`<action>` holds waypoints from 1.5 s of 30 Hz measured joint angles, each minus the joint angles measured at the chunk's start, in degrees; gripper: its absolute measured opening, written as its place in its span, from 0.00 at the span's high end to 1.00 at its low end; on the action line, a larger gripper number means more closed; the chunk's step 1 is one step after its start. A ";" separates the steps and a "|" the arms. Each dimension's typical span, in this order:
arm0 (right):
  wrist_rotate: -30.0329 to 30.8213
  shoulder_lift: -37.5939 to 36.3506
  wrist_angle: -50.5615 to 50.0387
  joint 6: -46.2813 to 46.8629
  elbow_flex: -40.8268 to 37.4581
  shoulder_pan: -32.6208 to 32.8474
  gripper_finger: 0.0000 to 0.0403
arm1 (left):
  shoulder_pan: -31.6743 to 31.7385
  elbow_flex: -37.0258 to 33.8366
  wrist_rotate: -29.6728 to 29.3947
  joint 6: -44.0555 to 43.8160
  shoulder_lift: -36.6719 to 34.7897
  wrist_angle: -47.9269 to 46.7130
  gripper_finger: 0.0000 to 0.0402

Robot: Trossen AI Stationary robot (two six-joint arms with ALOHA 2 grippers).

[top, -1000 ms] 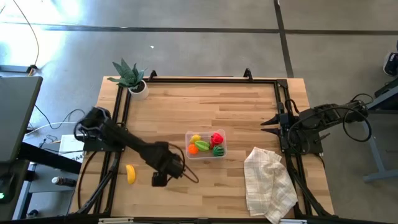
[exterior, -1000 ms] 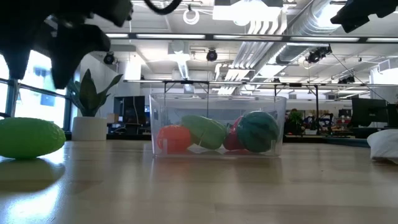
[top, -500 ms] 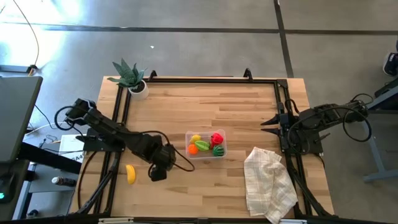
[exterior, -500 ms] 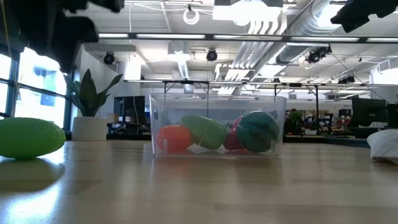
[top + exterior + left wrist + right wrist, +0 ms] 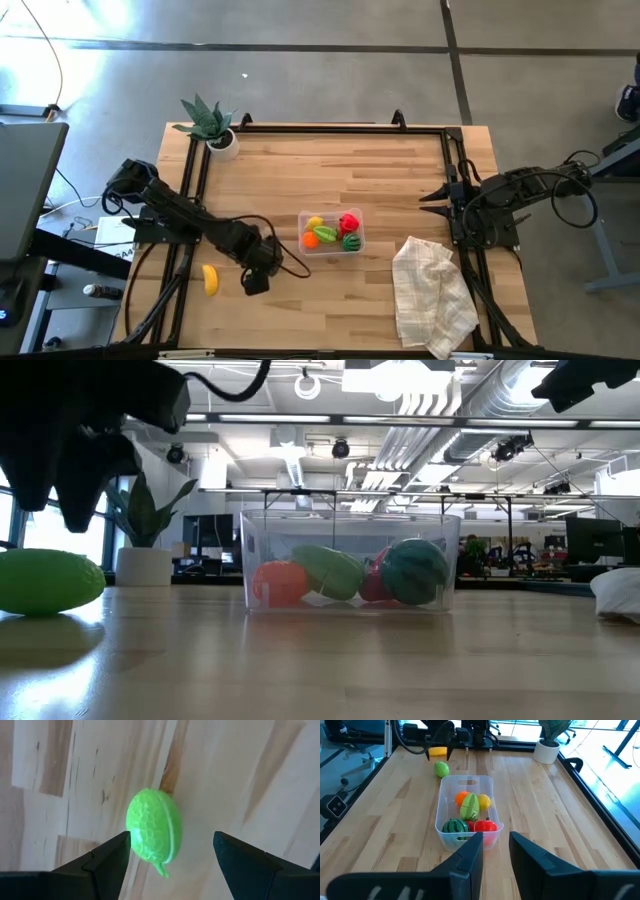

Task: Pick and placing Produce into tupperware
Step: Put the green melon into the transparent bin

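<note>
1. Tupperware (image 5: 331,232) sits near the middle of the tabletop (image 5: 330,170), a little toward the front edge. It is clear and rectangular, with rounded corners.
2. Inside it lie an orange (image 5: 462,798), a yellow lemon (image 5: 484,801), a green piece (image 5: 469,807), a striped watermelon (image 5: 455,826) and a red pepper (image 5: 482,826).
3. A round green fruit (image 5: 153,831) lies on the bare wood just off the tupperware's left end, apart from it.
4. The left hand (image 5: 256,277) hangs over that green fruit with its fingers (image 5: 102,856) spread wide on either side of it, holding nothing.
5. A yellow banana (image 5: 210,279) lies near the front-left corner of the tabletop, just left of the left hand.
6. The right hand (image 5: 435,198) waits at the right edge of the tabletop, its fingers (image 5: 470,854) close together with a narrow gap, holding nothing.
7. A white cloth (image 5: 432,295) lies crumpled toward the front-right corner.
8. A potted plant (image 5: 212,126) stands at the back-left corner.
</note>
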 joint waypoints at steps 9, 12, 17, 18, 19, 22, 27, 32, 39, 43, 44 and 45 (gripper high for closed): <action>0.00 0.00 0.00 0.00 0.00 0.00 0.79 | 0.00 -2.66 0.20 -1.90 -0.03 0.61 0.31; 0.00 0.00 0.00 0.00 0.00 0.00 0.79 | 0.00 -3.56 0.20 -1.93 -0.03 2.30 0.31; 0.00 0.00 0.00 -0.02 0.00 0.00 0.79 | 0.00 -4.46 0.13 -1.93 -0.03 3.13 0.31; 0.00 0.00 0.00 0.00 0.00 0.00 0.79 | 0.00 -4.51 0.06 -1.93 -0.02 3.02 0.31; 0.00 0.00 0.00 -0.02 0.00 0.00 0.79 | 0.00 -4.54 -0.04 -1.90 -0.01 3.01 0.31; 0.00 0.00 0.00 -0.01 0.00 0.00 0.79 | 0.00 -4.54 -0.43 -1.88 0.76 3.41 0.31; 0.00 0.00 0.00 0.00 0.00 0.00 0.79 | 0.00 -4.56 0.46 -0.48 3.37 5.86 0.31; 0.00 0.00 0.00 -0.01 0.00 0.00 0.79 | 0.00 -4.55 0.80 -0.15 5.62 5.65 0.31; 0.00 0.00 -0.01 0.00 0.00 0.00 0.79 | 0.00 -4.55 0.62 0.08 6.70 5.67 0.31; 0.00 0.00 0.00 0.00 0.00 0.00 0.79 | 0.00 -4.52 0.64 0.12 7.47 5.44 0.31; 0.00 0.00 0.00 0.00 0.00 0.00 0.79 | 0.00 -4.58 0.64 0.13 7.48 5.11 0.31; 0.00 0.00 0.00 -0.01 0.00 0.00 0.79 | 0.00 -4.50 0.64 0.15 7.75 5.46 0.31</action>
